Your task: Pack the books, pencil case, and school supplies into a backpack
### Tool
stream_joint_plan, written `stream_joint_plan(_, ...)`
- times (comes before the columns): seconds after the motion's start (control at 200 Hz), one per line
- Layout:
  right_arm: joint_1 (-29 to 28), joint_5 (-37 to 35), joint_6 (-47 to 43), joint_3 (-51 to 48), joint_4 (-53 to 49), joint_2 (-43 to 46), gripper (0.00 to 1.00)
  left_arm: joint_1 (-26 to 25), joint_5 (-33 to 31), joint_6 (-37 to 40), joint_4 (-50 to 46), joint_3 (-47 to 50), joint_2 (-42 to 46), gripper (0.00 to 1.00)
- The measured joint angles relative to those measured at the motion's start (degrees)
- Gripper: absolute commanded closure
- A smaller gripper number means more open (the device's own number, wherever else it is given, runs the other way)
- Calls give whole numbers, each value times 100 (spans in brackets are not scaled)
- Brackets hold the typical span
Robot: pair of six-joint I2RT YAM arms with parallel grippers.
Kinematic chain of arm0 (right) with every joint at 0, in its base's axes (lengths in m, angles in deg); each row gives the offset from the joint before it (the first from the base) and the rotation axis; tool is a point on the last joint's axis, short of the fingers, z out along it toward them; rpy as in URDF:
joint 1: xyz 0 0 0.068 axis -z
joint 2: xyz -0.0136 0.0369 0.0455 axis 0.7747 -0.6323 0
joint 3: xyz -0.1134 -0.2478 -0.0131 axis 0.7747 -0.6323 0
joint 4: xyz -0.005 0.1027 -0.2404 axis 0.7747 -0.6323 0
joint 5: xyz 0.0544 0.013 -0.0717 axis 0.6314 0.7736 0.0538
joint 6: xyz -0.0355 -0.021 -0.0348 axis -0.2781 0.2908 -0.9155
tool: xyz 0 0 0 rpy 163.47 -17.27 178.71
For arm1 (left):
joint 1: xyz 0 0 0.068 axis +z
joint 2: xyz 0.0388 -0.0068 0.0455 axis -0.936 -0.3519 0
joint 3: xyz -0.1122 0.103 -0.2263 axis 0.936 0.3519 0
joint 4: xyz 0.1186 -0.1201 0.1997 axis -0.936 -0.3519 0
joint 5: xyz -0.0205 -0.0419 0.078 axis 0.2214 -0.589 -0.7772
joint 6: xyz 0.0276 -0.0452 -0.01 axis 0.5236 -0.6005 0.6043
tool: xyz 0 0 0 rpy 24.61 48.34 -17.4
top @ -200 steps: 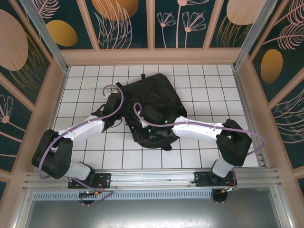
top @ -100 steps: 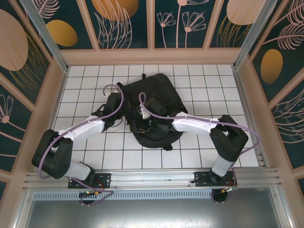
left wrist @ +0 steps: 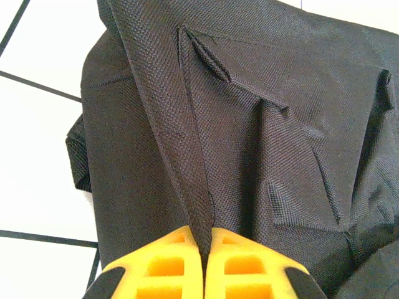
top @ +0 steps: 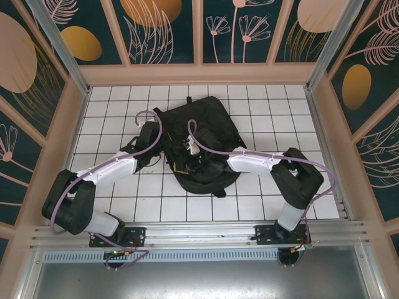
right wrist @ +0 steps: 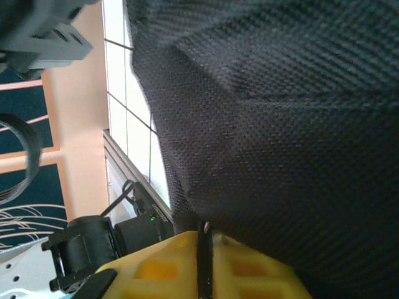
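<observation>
Backpack (top: 199, 140) lies slumped in the middle of the tabletop (top: 118, 99), black and crumpled. Left jaws are clamped on a raised fold of backpack fabric at its left side. In the left wrist view the ridge runs straight into the slit between the yellow fingers (left wrist: 240, 265). Likely reason: pinning or lifting that edge so the bag stays put while the other arm works.

Right jaws are together, tips pressed up against the dark weave near the backpack's middle. A thin dark sliver sits in the slit; cannot tell if that is a zipper pull, fabric or nothing. Probably going for a zipper or flap.

So the backpack touches both sets of jaws, left ones on its flank, right ones nearer the centre. Bag open or zipped: cannot tell.
</observation>
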Motion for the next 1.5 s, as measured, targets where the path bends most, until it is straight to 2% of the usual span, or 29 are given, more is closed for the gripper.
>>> stream_joint_plan(0.03,0,2,9,-4,15,-22,100,0,0,0,0,0,0,100)
stream_joint_plan(0.275,0,-20,-22,-42,24,-4,100,0,-33,50,-15,0,0,100)
stream_joint_plan(0.671,-7,-391,-376,-516,-278,717,100,-35,-151,142,-173,-98,-92,100)
stream_joint_plan(0.956,-15,-671,-789,-485,-793,966,100,-101,-105,144,-179,-133,-153,100)
stream_joint_plan(1.116,-229,-1082,-1095,223,-1812,822,100,-92,-31,111,-149,-133,-160,100)
stream_joint_plan(1.331,-785,-2181,-1117,1805,-3493,28,100,-33,-17,-26,-24,-133,-208,100)
stream_joint_plan(1.501,-1163,-2957,-894,2573,-4295,-511,100,-33,-76,-122,-26,-133,-269,100)
